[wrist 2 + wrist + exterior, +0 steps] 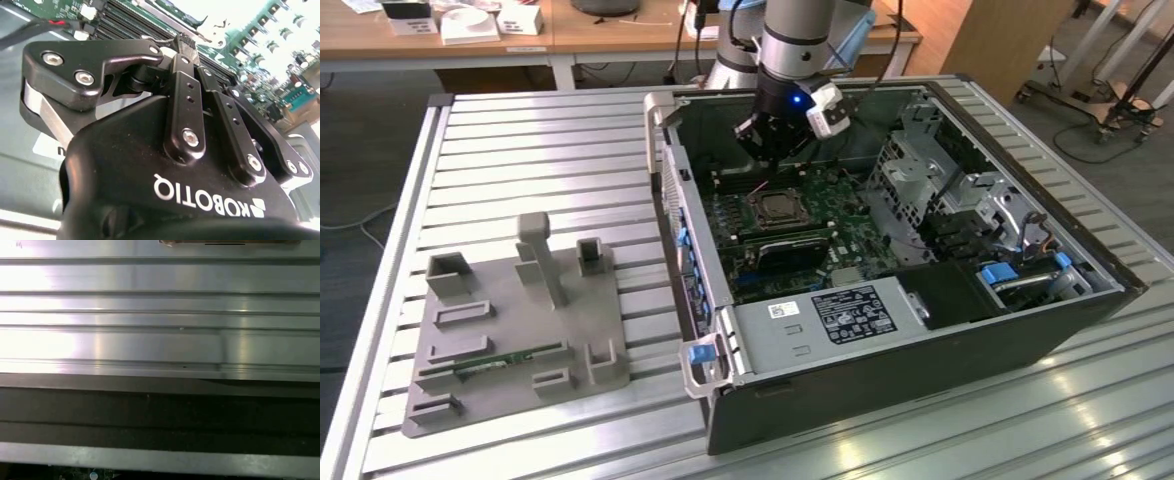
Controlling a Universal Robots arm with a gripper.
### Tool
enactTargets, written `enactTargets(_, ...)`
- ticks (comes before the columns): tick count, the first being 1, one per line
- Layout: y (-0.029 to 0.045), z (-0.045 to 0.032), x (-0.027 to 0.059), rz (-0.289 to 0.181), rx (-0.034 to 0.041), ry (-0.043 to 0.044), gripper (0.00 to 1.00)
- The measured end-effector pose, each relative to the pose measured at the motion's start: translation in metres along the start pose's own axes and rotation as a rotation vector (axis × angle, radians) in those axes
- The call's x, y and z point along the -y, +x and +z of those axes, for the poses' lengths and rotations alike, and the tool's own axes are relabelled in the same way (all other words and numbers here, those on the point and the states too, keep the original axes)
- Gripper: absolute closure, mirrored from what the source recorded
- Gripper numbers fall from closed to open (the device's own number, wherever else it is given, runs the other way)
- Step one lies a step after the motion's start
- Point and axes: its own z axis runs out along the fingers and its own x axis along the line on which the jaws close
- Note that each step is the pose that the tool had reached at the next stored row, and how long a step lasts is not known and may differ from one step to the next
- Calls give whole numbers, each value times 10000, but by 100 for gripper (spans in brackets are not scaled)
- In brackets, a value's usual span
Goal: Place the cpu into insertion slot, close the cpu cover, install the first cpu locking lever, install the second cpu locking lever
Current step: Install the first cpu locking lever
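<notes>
Mia: What lies on the ribbed, shiny metal worktop (560,130)?

Tom: At 9 o'clock sits a dull grey plastic tray (494,405) with blocky posts. Right of it lies the open computer box (894,385), dark and hard.

Mia: And the hand (770,152)?

Tom: It hangs inside the box. In the second wrist view the hand (187,47) looks clenched. It pinches nothing. The insertion slot (781,207) is a small square with a silver rim and a dark middle. It lies on the green board (847,215), just at 6 o'clock of the hand in the exterior view.

Mia: How should the robot do this well?

Tom: Probably by coming straight down, slow and level, with corners matched. The slot's thin metal parts look easy to bend, so no hard pushing.
</notes>
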Motion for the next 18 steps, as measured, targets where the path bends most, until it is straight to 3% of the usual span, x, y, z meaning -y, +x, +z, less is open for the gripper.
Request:
enactTargets(3, -36, 26, 1, -1, -1, 1, 90)
enactTargets(11, -36, 33, 1, -1, 1, -2, 90)
enactTargets(18, -36, -15, 0, -1, 0, 0, 90)
